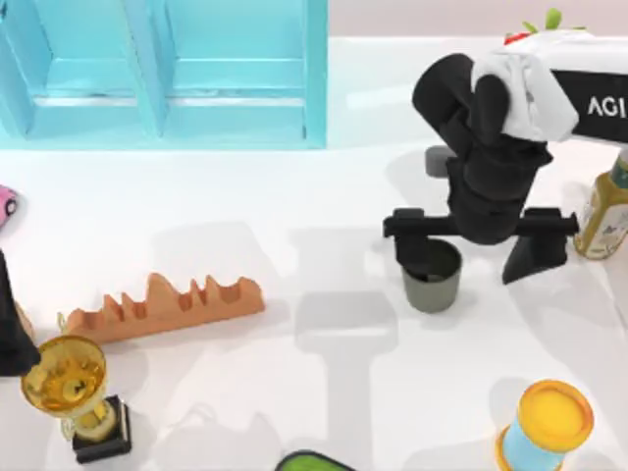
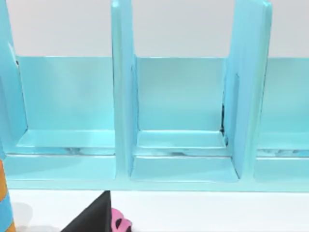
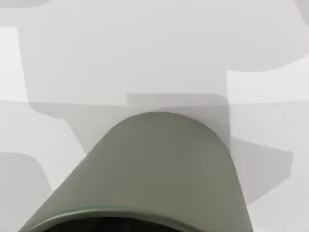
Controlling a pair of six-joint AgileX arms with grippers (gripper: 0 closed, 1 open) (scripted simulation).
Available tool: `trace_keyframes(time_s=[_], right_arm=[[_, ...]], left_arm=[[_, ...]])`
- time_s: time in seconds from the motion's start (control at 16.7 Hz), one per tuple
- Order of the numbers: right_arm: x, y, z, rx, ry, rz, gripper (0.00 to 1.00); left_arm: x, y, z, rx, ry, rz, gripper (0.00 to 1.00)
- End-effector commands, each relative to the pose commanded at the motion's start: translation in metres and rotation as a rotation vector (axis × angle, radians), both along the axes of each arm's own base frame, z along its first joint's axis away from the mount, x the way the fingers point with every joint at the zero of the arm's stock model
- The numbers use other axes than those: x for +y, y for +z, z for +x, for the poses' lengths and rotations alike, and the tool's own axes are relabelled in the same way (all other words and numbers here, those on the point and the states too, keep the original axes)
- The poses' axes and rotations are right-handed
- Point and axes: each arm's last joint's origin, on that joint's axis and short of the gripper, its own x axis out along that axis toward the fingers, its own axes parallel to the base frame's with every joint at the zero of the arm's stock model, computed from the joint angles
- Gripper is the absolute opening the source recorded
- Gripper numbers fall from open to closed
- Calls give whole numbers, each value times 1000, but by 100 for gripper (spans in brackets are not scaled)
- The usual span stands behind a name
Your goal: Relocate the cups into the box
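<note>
**On the bench, a cup under the right arm**

Along the near edge of the white bench (image 1: 294,392) stand a gold trophy (image 1: 67,385) at the left, a bit of something green (image 1: 312,461) in the middle, and a blue can with a yellow lid (image 1: 551,420) at the right. A little farther back lies a long orange rack with bumps (image 1: 167,306).

Right of the middle stands one cup (image 1: 433,278). It is dark grey-green, plain, with no handle, and wider at the top. The right end effector (image 1: 422,257) sits right over its rim, and I cannot tell if it grips the cup. The right wrist view looks down the cup's side.

A yellow bottle (image 1: 602,211) stands at the right edge, near the arm. A small grey part of the arm peeks out behind it.

At the back left is the light blue box (image 1: 167,74), open, with dividers inside.

The left arm (image 1: 12,324) rests at the left edge.
</note>
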Motion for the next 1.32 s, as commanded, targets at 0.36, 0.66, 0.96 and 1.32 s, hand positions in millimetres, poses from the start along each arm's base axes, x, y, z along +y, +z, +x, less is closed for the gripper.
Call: trace_keyframes(time_s=[0.36,0.66,0.96,1.32], right_arm=[[0,0,0,0,0,0,25],[0,0,0,0,0,0,0],[0,0,0,0,0,0,0],[-27,26,6,-3,-7,1,0]], left_arm=[[0,0,0,0,0,0,100],[0,0,0,0,0,0,100],[0,0,0,0,0,0,100],[0,0,0,0,0,0,100]])
